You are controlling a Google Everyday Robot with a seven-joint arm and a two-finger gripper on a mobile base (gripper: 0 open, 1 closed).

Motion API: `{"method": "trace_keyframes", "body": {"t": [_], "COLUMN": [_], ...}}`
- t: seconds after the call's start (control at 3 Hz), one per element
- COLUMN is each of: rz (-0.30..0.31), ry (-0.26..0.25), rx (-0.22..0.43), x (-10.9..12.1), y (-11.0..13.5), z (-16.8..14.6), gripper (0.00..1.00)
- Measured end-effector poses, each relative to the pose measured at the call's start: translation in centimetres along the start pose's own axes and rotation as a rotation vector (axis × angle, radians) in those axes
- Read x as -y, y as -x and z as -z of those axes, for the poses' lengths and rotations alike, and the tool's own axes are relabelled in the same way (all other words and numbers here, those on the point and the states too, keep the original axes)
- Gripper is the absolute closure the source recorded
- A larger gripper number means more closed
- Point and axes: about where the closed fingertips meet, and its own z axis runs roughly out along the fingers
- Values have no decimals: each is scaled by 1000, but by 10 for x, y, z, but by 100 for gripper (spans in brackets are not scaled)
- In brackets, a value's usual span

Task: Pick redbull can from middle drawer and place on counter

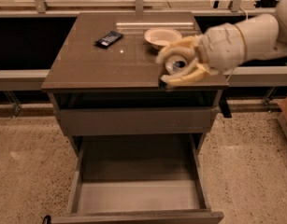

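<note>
My gripper (pixel 164 69) is at the right front part of the counter (pixel 96 66), its cream fingers (pixel 173 49) shut around the redbull can (pixel 176 64). Only the can's shiny silver top shows between them; it is held tilted, just above the counter's surface. The white arm reaches in from the right. The middle drawer (pixel 75 186) is pulled out below, and its bare grey floor holds nothing. A narrower drawer front (pixel 133 121) sits above it, shut.
A white bowl (pixel 161 34) stands on the counter just behind the gripper. A black packet (pixel 109 38) lies at the back left. The orange ball is hidden. A rail and ledge run behind the cabinet. Speckled floor lies on both sides.
</note>
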Motion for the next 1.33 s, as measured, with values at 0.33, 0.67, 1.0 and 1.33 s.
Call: {"method": "trace_keyframes", "body": {"t": [0.33,0.67,1.0,1.33], "rz": [42,42,-22,-149], "ry": [61,60,13,-58], "rx": [35,35,20,1], "x": [42,42,46,64], "y": [35,35,25,2], "z": [-23,-23,-24,-26], "gripper": [100,100,100,100]}}
